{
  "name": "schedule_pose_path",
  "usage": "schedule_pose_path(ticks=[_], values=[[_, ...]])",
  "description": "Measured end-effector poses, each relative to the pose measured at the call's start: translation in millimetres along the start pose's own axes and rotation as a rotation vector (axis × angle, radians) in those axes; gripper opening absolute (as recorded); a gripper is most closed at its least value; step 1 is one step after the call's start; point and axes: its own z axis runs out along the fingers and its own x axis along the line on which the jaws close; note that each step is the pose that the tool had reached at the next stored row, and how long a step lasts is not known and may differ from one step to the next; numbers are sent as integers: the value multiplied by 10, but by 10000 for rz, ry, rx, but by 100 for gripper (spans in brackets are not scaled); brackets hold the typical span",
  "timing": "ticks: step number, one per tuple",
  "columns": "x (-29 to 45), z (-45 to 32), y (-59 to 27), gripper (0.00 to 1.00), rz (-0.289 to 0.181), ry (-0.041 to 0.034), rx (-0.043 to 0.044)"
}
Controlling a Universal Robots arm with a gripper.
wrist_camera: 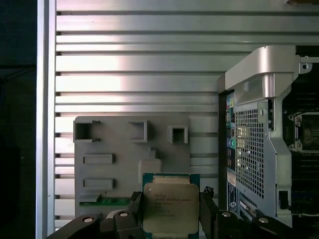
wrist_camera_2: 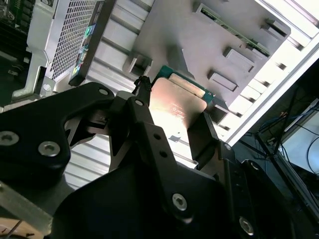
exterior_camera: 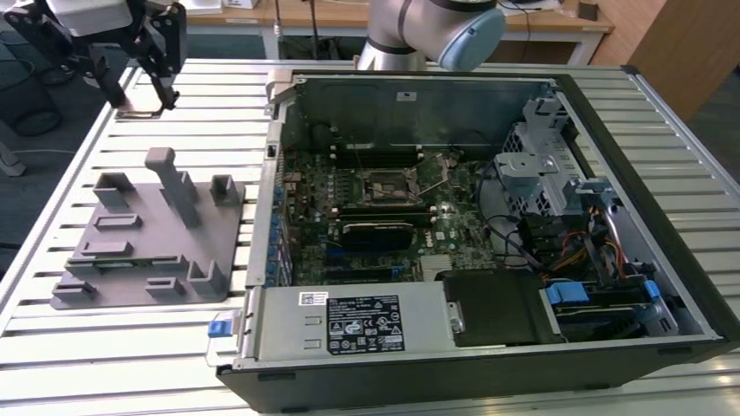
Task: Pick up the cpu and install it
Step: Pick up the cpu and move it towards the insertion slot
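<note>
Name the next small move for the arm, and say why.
Probably carry the cpu sideways toward the open case: the hand grips it by two edges, lifted clear of the grey fixture tray, and the motherboard socket lies inside the case.

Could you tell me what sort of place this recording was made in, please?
Probably a robotics lab or test bench: a slatted aluminium table, an open computer case on it, a grey fixture tray beside the case, and a robot arm.
</note>
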Motion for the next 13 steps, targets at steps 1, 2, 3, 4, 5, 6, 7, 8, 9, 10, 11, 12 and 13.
schedule_pose_path(ticks=[1, 2, 3, 4, 5, 6, 7, 8, 9, 10, 11, 12, 13], values=[[-14, 2, 0, 54, 0, 1, 1], [-28, 5, 0, 54, 0, 0, 0], [-43, 8, 1, 54, 1, 0, 1], [-59, 11, 1, 54, 1, 1, 1], [-74, 14, 1, 54, 0, 0, 1], [-91, 16, 2, 54, 1, 1, 1], [-104, 19, 2, 54, 0, 0, 1], [-118, 22, 2, 54, 0, 0, 0], [-133, 25, 2, 54, 0, 0, 1], [-147, 27, 3, 54, 0, 0, 1], [-160, 30, 3, 54, 0, -1, 0], [-176, 33, 3, 54, 0, -1, 0], [-193, 35, 3, 54, 0, -1, 0]])
